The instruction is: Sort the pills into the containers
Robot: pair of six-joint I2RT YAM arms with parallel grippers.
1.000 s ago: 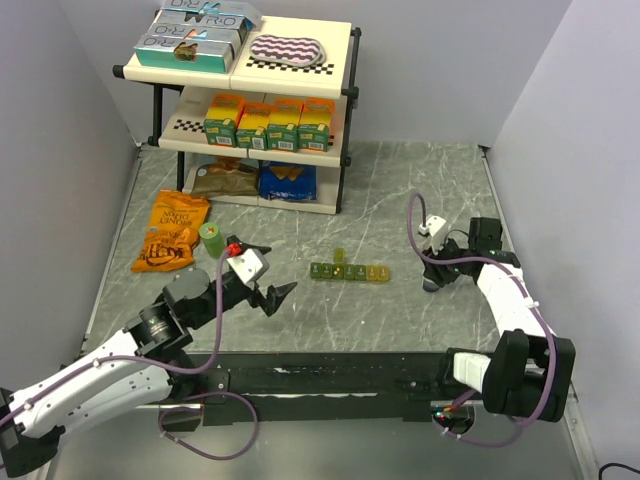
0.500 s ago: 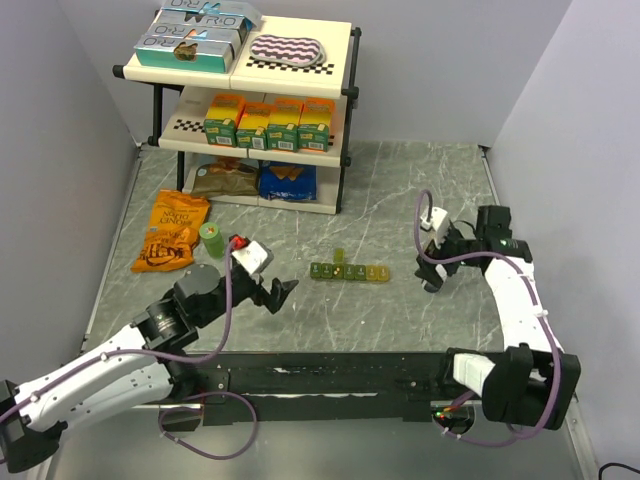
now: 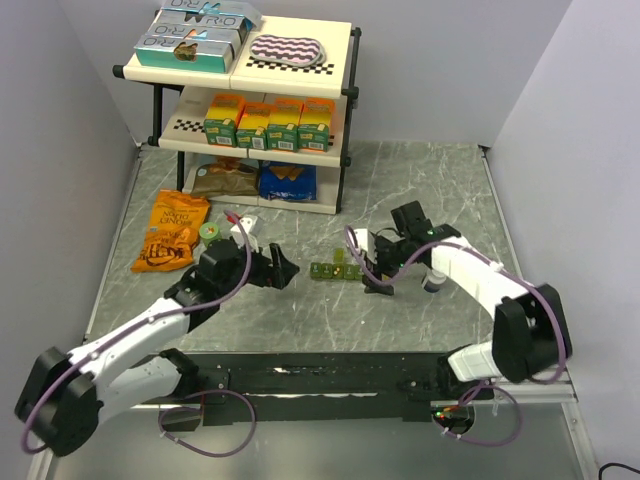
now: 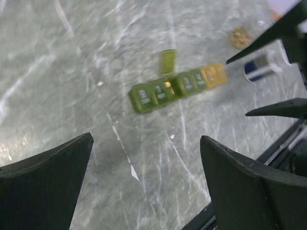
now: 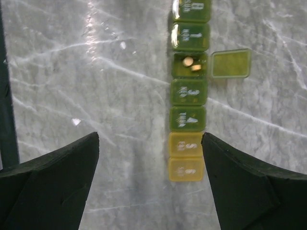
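Your right arm is swinging in from the right side of the table, where it was a second ago, and the right gripper (image 3: 378, 272) is now hanging over the yellow end of the pill organizer (image 3: 345, 270), with the elbow bent out to the right and the forearm reaching leftward across the marble table (image 3: 300, 215). Your left arm is also stretching further forward than before, lying low and long from its base, with the left gripper (image 3: 283, 268) pointing at the organizer's green end from just to the left. Both claws are standing wide apart and are carrying nothing: through the left wrist camera you are seeing only bare table between the left fingers (image 4: 53, 177), and through the right wrist camera the right fingers (image 5: 53, 177) are framing the strip without touching it. The organizer is lying flat near the middle of the table between the two grippers, running from olive green to yellow. One green compartment is standing open, its lid (image 5: 231, 63) flipped out to the side, and two small pills (image 5: 188, 61) are sitting inside it; the other lids are down. A small blue-and-white bottle (image 3: 432, 283) is resting on the table under your right forearm.
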